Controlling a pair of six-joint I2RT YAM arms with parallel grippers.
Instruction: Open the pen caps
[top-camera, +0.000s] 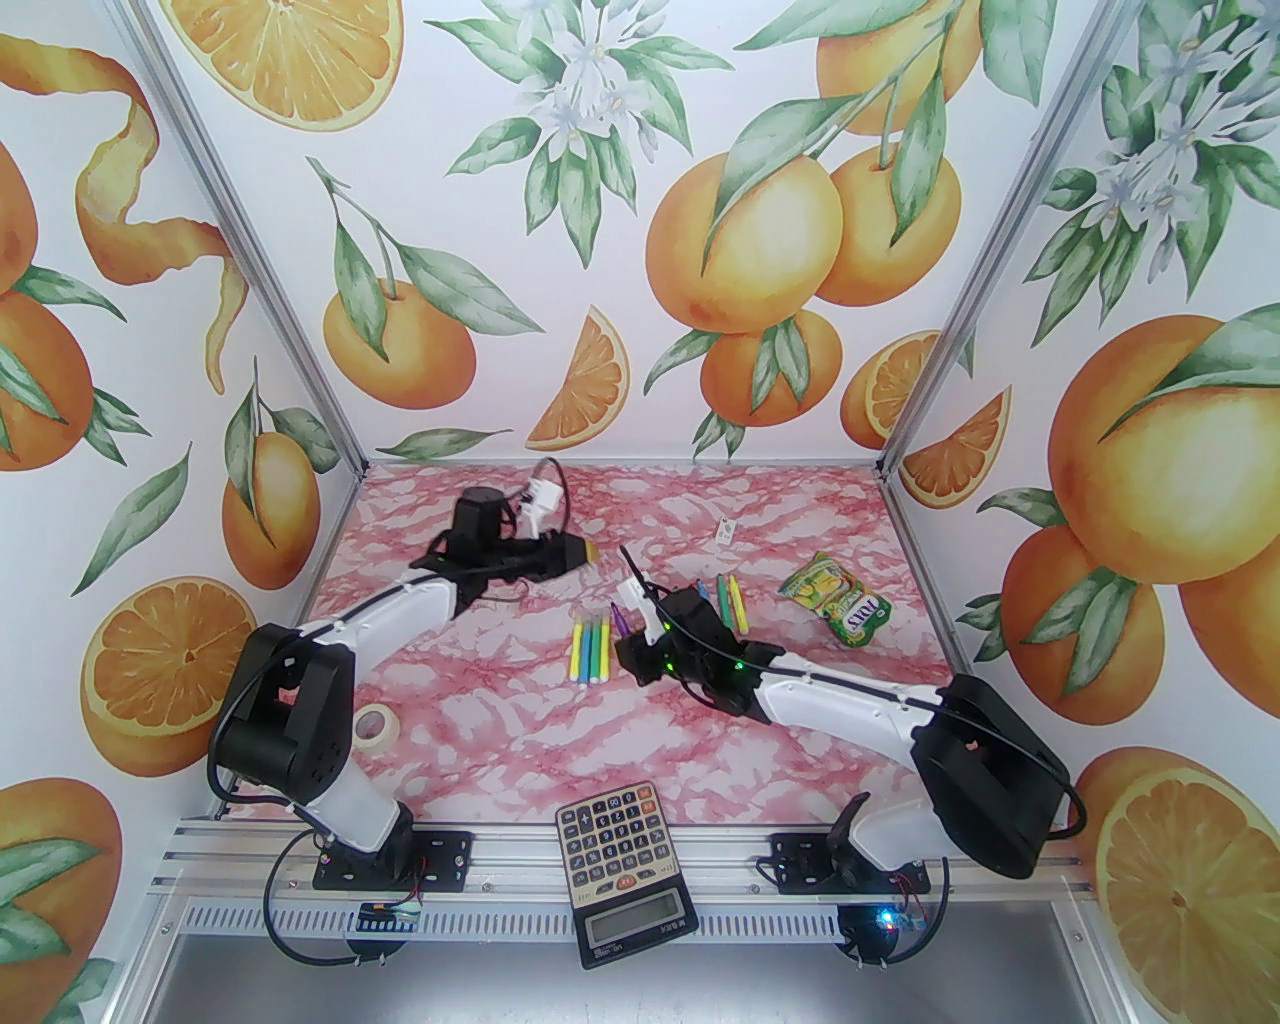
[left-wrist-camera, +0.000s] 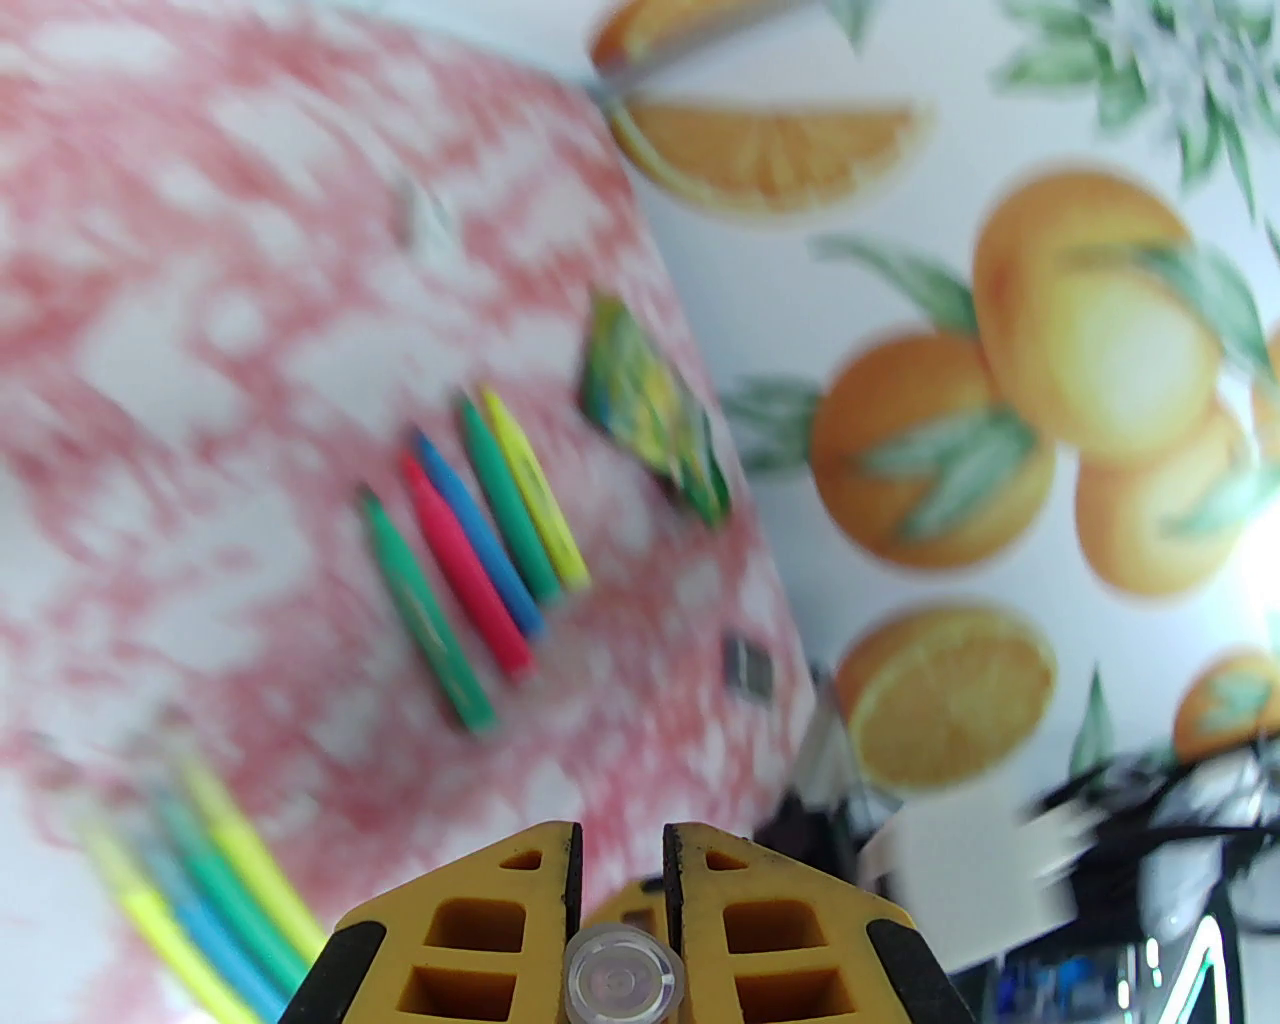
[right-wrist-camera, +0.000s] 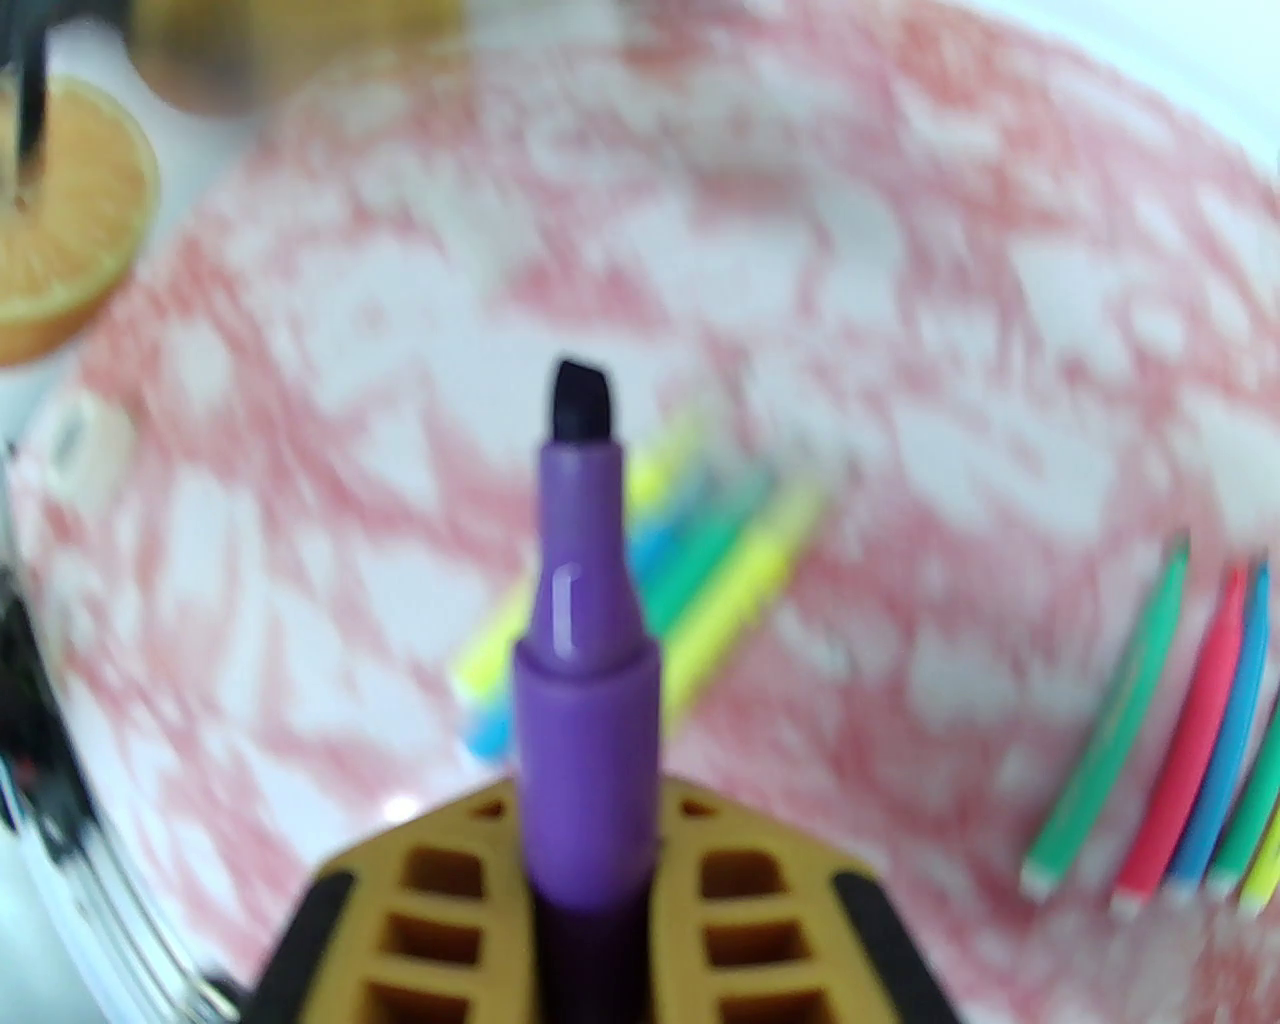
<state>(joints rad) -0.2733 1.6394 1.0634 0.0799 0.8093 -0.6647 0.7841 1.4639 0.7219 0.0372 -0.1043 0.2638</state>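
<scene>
As R jaws grip pen (right-wrist-camera: 585, 640) (uncapped), L jaws grip its cap.

From above we get bright, even light, with only faint soft shadows under the arms on the table (top-camera: 500, 730), and the wide lens splays the frame rails (top-camera: 1010, 235) toward the corners. In the left wrist view the pens (left-wrist-camera: 470, 560) and walls smear with blur, white glare burns out the right edge, and the left gripper (left-wrist-camera: 622, 850) stays fairly sharp. In the right wrist view the purple pen (right-wrist-camera: 585, 640) is crisp against a streaked background.
</scene>
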